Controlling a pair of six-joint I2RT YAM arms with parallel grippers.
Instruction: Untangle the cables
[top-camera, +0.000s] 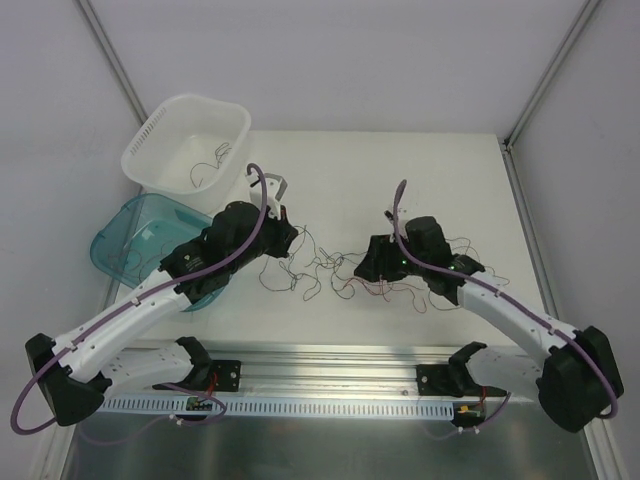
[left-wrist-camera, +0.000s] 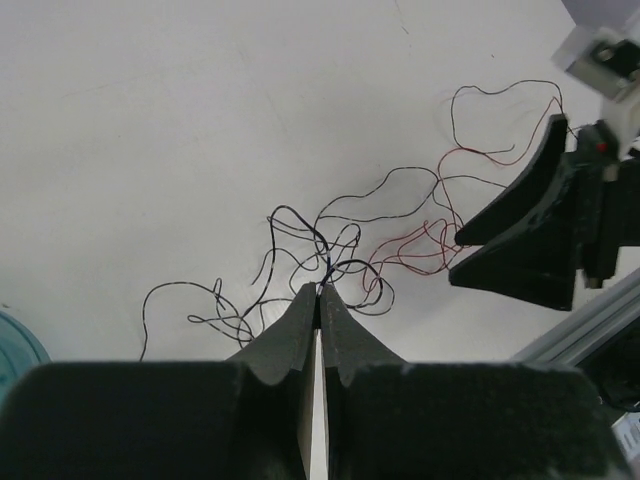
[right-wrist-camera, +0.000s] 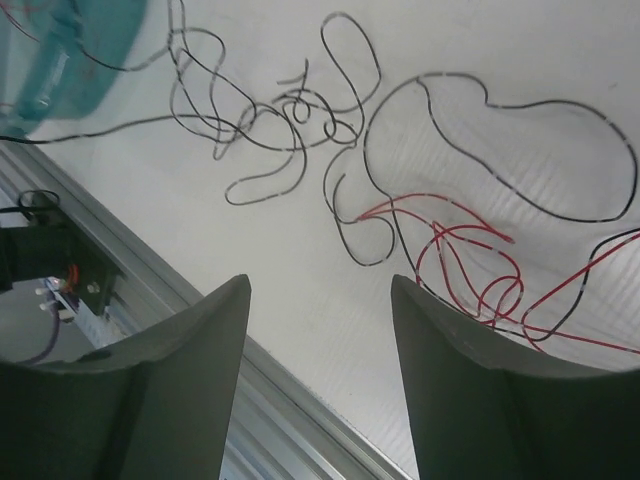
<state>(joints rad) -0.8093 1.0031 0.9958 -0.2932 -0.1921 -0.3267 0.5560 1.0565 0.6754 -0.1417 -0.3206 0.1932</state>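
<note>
The cables (top-camera: 322, 268), thin curly dark and red wires, lie in a loose tangle on the white table below the two grippers. My left gripper (top-camera: 287, 243) is at the tangle's left end. In the left wrist view it (left-wrist-camera: 320, 290) is shut, with a dark cable strand (left-wrist-camera: 328, 262) pinched at its tips. My right gripper (top-camera: 366, 264) is at the middle, low over the red strands (right-wrist-camera: 470, 250). It (right-wrist-camera: 320, 285) is open and empty, and the dark loops (right-wrist-camera: 300, 110) lie beyond it. It also shows open in the left wrist view (left-wrist-camera: 457, 258).
A white slotted basket (top-camera: 160, 130) with a few thin wires in it stands at the back left. A teal bin (top-camera: 120, 245) sits in front of it, partly under the left arm. An aluminium rail (top-camera: 330, 365) runs along the near table edge.
</note>
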